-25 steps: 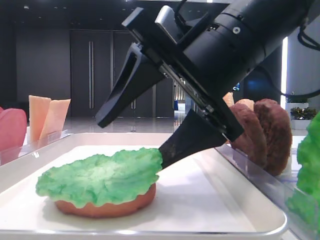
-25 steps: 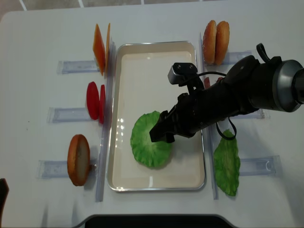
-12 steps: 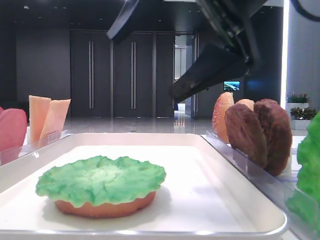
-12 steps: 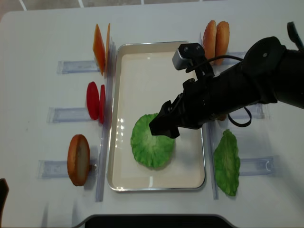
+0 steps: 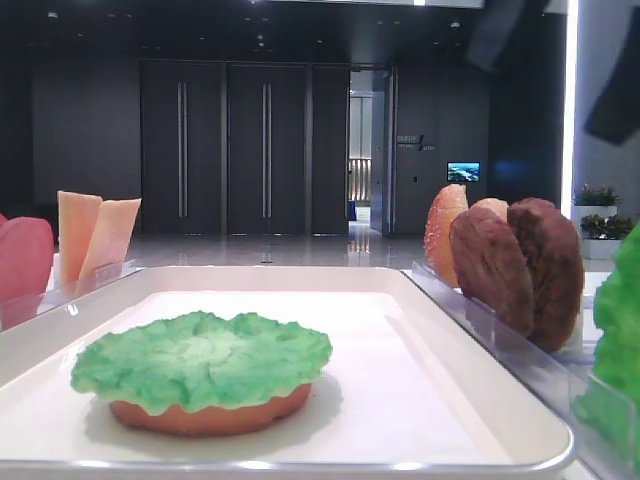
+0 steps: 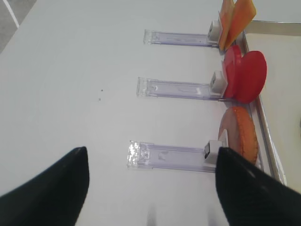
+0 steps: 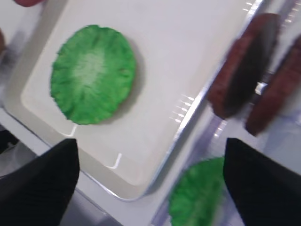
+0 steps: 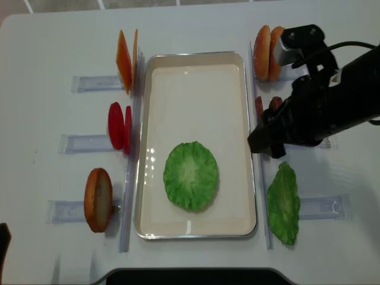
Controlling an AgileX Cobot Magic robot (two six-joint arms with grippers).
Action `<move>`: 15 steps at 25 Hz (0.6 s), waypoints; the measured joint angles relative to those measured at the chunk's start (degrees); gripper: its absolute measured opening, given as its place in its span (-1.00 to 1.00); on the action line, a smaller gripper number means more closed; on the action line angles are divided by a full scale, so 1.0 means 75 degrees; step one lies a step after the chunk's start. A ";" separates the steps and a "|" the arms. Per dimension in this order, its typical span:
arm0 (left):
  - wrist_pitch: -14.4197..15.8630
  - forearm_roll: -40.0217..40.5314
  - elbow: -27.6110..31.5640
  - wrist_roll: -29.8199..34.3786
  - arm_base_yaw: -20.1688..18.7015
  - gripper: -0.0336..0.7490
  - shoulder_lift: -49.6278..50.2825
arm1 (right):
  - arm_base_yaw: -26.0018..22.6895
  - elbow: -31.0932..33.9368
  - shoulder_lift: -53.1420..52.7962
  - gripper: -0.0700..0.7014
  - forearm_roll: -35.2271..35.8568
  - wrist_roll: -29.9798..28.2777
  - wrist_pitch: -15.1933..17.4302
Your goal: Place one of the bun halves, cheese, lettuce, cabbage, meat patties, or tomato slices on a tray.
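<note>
A ruffled green lettuce (image 8: 190,175) piece lies on a bun half (image 5: 210,412) in the near part of the white tray (image 8: 196,71). Seen from the right wrist, that lettuce (image 7: 92,74) lies free, up and to the left of the fingers. My right gripper (image 8: 265,144) hovers open and empty over the tray's right rim, beside the meat patties (image 5: 520,265). My left gripper (image 6: 153,188) stands open and empty over bare table, left of the clear holders.
Left of the tray stand cheese slices (image 8: 126,56), tomato slices (image 8: 119,126) and a bun half (image 8: 98,199) in clear holders (image 6: 169,155). On the right are two bun halves (image 8: 269,44), the patties (image 7: 244,70) and another lettuce piece (image 8: 284,205).
My right gripper has let go of the lettuce, risen and swung right from the tray's middle to its right rim. The lettuce stays on the bun half.
</note>
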 joint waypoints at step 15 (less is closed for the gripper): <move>0.0000 0.0000 0.0000 0.0000 0.0000 0.73 0.0000 | -0.3604 0.0000 -0.0524 0.71 -0.2607 0.1459 0.2558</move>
